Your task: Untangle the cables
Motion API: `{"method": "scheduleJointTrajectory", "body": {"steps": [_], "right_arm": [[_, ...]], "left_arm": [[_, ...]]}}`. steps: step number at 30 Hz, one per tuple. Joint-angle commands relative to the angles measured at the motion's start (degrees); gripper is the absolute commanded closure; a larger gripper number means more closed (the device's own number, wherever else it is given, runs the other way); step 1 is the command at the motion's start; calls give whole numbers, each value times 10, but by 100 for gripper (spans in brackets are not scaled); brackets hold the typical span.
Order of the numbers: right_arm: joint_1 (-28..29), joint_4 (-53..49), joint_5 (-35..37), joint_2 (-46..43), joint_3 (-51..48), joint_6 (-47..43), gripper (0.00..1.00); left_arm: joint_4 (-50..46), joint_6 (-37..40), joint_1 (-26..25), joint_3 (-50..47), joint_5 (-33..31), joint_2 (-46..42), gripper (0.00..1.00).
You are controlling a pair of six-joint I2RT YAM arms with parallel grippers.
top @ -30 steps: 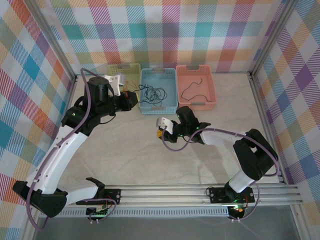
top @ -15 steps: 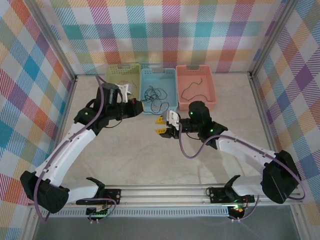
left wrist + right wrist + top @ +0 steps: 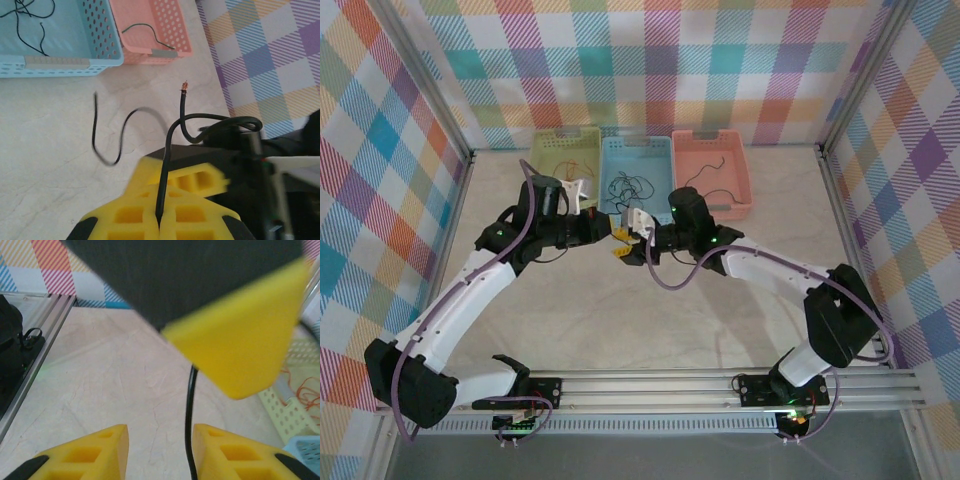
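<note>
In the left wrist view my left gripper (image 3: pixel 160 217) is shut on a black cable (image 3: pixel 172 135), which rises from the yellow pads to a bare copper tip. A thinner black cable (image 3: pixel 117 137) curls, blurred, over the table beside it. In the right wrist view my right gripper (image 3: pixel 160 450) is open and the black cable (image 3: pixel 189 410) hangs between its fingers, close to the right one (image 3: pixel 225 450). In the top view the left gripper (image 3: pixel 603 232) and right gripper (image 3: pixel 619 247) meet in front of the blue basket (image 3: pixel 637 141), which holds tangled black cables (image 3: pixel 625 185).
A green basket (image 3: pixel 567 133) with red-orange wires (image 3: pixel 582 168) stands at the back left. A pink basket (image 3: pixel 711 136) with one black cable (image 3: pixel 705 178) stands at the back right. Checked walls and metal rails ring the table.
The left gripper has come down to the front of the blue basket. The right gripper has moved left and back to meet it.
</note>
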Motion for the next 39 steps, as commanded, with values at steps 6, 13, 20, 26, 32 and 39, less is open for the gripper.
{"method": "scheduleJointTrajectory", "body": {"steps": [6,13,20,26,32,39], "right_arm": [[6,-13,5,13,-26,-25,73],[6,12,34,17,-96,-31,79],[6,22,60,26,-118,-38,86],[6,37,62,17,-125,-34,97],[4,44,80,17,-138,-36,100],[4,26,90,45,-137,-54,100]], "left_arm": [[25,-12,2,9,16,-33,100],[3,-5,2,42,-13,-48,100],[-16,6,4,57,-47,-68,100],[-12,4,5,41,-64,-70,100],[4,-35,34,13,-110,-82,88],[147,-137,123,-42,-49,-76,96]]}}
